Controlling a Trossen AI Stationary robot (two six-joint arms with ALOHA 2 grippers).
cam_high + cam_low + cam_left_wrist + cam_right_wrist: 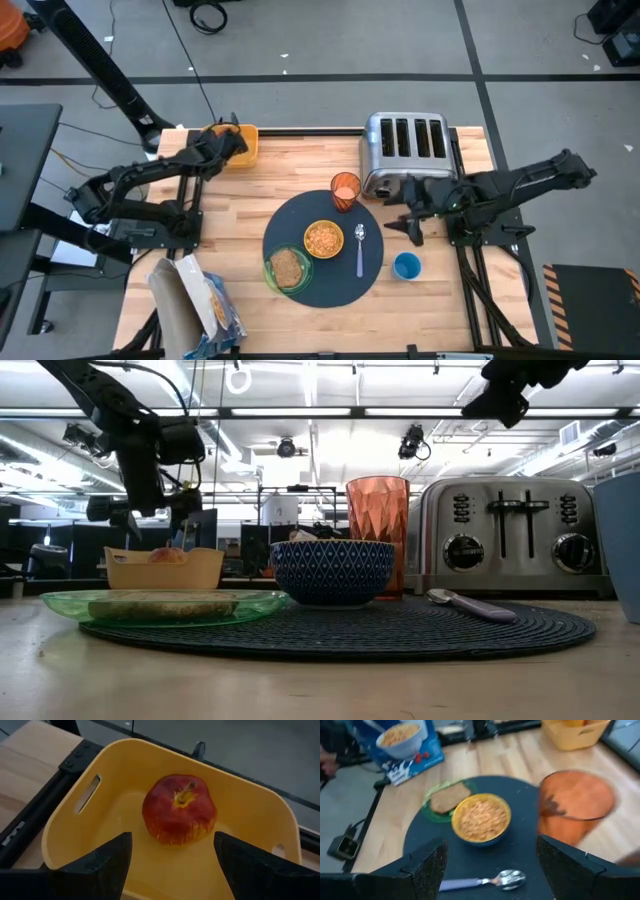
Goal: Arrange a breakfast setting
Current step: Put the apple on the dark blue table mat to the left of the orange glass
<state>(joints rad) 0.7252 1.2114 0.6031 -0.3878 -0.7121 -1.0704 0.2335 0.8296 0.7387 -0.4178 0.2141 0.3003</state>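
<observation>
Closest to the left wrist camera, the left gripper (172, 857) hangs with its fingers spread wide over the red apple (179, 810), which sits stem-up in the yellow tray (70, 825) at the table's far left corner, not yet touched. That apple looks firm, smooth and rounded (likely a bit slippery and fairly heavy for its size), so I would take it across its widest middle, fingers either side, well clear of the stem. On the round dark mat (330, 285) already stand the yellow cereal bowl (324, 239), green plate with toast (288, 269), spoon (360, 248) and orange tumbler (345, 190); the blue cup (406, 265) sits just off its edge. Between the toaster and the blue cup moves the right gripper (492, 855), fingers apart, holding nothing. No writing is legible, not even on the cereal box (200, 300).
</observation>
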